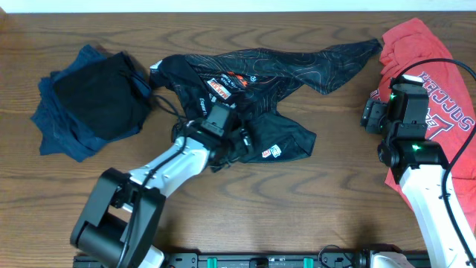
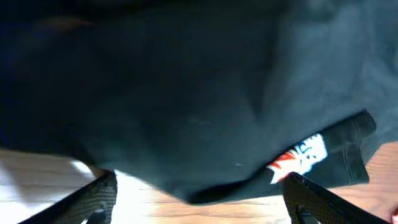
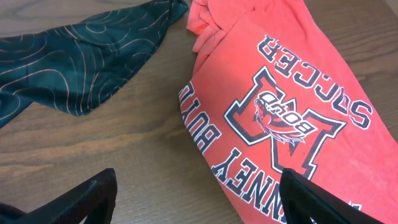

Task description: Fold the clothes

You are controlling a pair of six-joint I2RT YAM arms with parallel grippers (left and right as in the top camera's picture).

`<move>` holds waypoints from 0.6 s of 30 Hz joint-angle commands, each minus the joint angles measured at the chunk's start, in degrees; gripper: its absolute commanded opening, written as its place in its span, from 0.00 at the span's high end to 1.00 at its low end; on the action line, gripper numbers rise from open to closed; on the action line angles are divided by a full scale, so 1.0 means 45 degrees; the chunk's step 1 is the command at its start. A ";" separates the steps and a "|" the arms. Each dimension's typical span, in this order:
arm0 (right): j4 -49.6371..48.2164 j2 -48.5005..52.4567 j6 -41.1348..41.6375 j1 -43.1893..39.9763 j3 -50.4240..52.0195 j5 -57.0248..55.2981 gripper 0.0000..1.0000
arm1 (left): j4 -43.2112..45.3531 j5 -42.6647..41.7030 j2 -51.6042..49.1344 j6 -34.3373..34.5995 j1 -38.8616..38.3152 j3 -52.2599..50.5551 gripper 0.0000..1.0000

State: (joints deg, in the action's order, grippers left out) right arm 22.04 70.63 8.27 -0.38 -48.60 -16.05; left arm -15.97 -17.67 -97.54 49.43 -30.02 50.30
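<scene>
A red shirt lay print-up on the desk, the jersey just beside it; the right gripper gaped wide.

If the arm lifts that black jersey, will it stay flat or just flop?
Probably flop: the black jersey lies crumpled and bunched. It looks thin, so likely light. Pushed, it would probably wrinkle rather than slide whole across the wooden table.

Through the left wrist camera the black jersey is a close dark blur, its logo at 4 o'clock unreadable, the left gripper is cut by the bottom edge, and overhead the red shirt at 3 o'clock runs off-frame, partly beneath the right arm.
</scene>
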 commanded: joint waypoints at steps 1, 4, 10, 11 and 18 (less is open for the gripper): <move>0.0010 -0.0136 -0.0039 -0.0083 -0.0068 -0.0005 0.19 | 0.0209 -0.0068 -0.0976 0.1005 -0.0486 -0.0068 0.22; 0.0010 -0.0136 -0.0039 -0.0083 -0.0073 -0.0005 0.18 | 0.0335 -0.0049 -0.1263 0.1030 -0.0549 -0.0068 0.64; 0.0034 -0.0136 -0.0039 -0.0083 -0.0068 0.0000 0.19 | -0.0529 0.0058 -0.0792 -0.0233 -0.0311 -0.0058 0.94; 0.0068 -0.0136 -0.0039 -0.0083 -0.0073 0.0000 0.19 | -0.1273 0.0063 -0.0481 -0.0525 -0.0204 -0.0058 0.94; 0.0364 -0.0131 -0.0457 -0.0078 -0.0073 0.1622 0.29 | -0.7742 0.2045 0.2973 -0.2521 0.0826 -0.0058 0.94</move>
State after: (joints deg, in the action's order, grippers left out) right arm 23.31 70.63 7.88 -0.38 -48.60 -14.02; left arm -44.91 -15.62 -91.31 43.18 -28.16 50.19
